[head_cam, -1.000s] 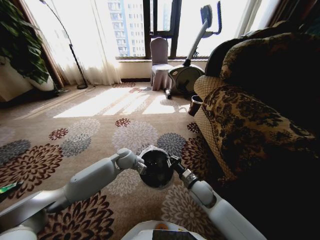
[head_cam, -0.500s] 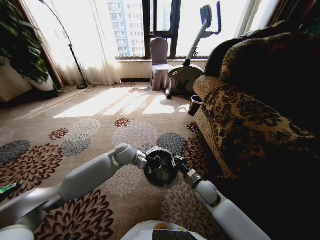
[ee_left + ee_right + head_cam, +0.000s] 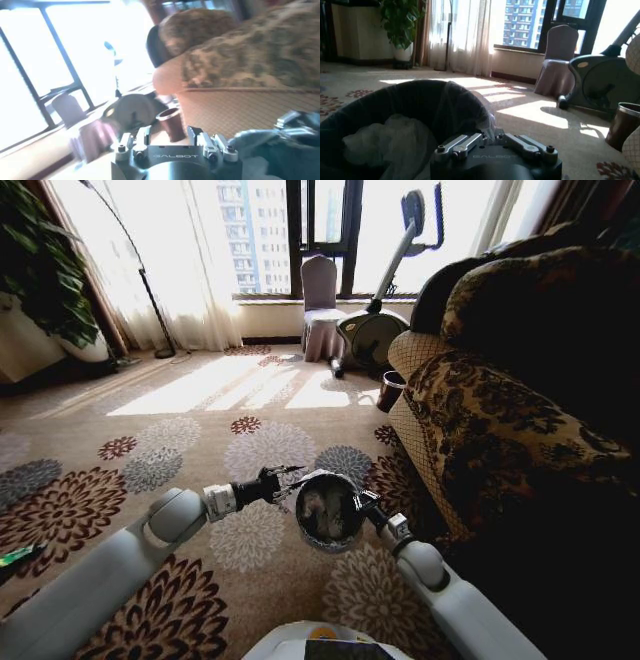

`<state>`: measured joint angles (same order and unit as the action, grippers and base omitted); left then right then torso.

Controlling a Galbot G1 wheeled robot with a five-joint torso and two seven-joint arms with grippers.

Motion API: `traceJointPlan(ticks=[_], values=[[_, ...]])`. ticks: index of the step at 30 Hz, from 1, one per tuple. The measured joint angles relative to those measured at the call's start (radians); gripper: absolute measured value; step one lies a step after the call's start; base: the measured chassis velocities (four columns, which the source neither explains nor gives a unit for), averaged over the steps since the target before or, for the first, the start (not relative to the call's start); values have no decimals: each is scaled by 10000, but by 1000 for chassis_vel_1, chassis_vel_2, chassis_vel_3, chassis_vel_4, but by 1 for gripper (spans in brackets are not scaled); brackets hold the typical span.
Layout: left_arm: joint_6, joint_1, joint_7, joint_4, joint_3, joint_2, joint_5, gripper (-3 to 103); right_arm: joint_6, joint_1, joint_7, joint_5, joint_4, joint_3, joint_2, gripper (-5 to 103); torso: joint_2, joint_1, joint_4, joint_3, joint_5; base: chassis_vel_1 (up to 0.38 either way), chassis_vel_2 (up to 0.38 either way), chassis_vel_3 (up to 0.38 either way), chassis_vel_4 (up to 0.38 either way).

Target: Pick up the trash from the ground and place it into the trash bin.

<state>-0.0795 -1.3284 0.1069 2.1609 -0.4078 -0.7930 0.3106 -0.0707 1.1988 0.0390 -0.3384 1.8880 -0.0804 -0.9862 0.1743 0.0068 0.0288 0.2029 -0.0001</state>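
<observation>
My right gripper (image 3: 358,502) is shut on the rim of the trash bin (image 3: 328,512), a small black bin with a whitish liner, held off the carpet and tipped toward me. A crumpled white plastic bag (image 3: 385,140) lies inside it. In the right wrist view the right gripper (image 3: 490,133) clamps the bin's rim (image 3: 445,88). My left gripper (image 3: 290,477) hovers just left of the bin's rim, open and holding nothing; in the left wrist view the left gripper (image 3: 170,138) faces the sofa. A small green piece (image 3: 14,557) lies on the carpet at the far left edge.
A patterned sofa (image 3: 500,410) fills the right side, close to the bin. A small brown cylinder (image 3: 389,391) stands at its far corner. Beyond it are an exercise bike (image 3: 372,330), a covered chair (image 3: 320,305), a floor lamp (image 3: 150,300) and a plant (image 3: 40,270). Flowered carpet (image 3: 180,440) lies open ahead and left.
My left gripper has drawn back from over the bin's mouth to its left side. The bin has tipped toward me, so the white bag inside shows.
</observation>
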Motion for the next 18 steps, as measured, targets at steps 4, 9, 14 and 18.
traceJointPlan(ticks=[4, 9, 14, 18], values=[[-899, -1170, -1721, 582, -602, -1421, 778, 60, -193, 365, 145, -473, 509, -217, 44, 4, 0, 0, -1, 0, 5, 0, 0, 0, 0], [-486, -2416, -2201, 736, -1337, -2990, 842, 77, -122, 830, 295, -746, 966, -533, 26, 4, 1, -1, 1, 0, 3, 0, 0, 0, 0], [291, -3303, -2180, 626, -2132, -4477, 732, 97, 193, 1466, 340, -780, 1345, -857, -146, 4, 1, -1, 1, 0, 5, 0, 0, 0, 0], [812, -3543, -2037, 191, -2610, -5130, 639, 100, 311, 1893, 165, -617, 1496, -1076, -344, 4, 0, -1, -1, 1, 4, 0, 0, 0, 0]])
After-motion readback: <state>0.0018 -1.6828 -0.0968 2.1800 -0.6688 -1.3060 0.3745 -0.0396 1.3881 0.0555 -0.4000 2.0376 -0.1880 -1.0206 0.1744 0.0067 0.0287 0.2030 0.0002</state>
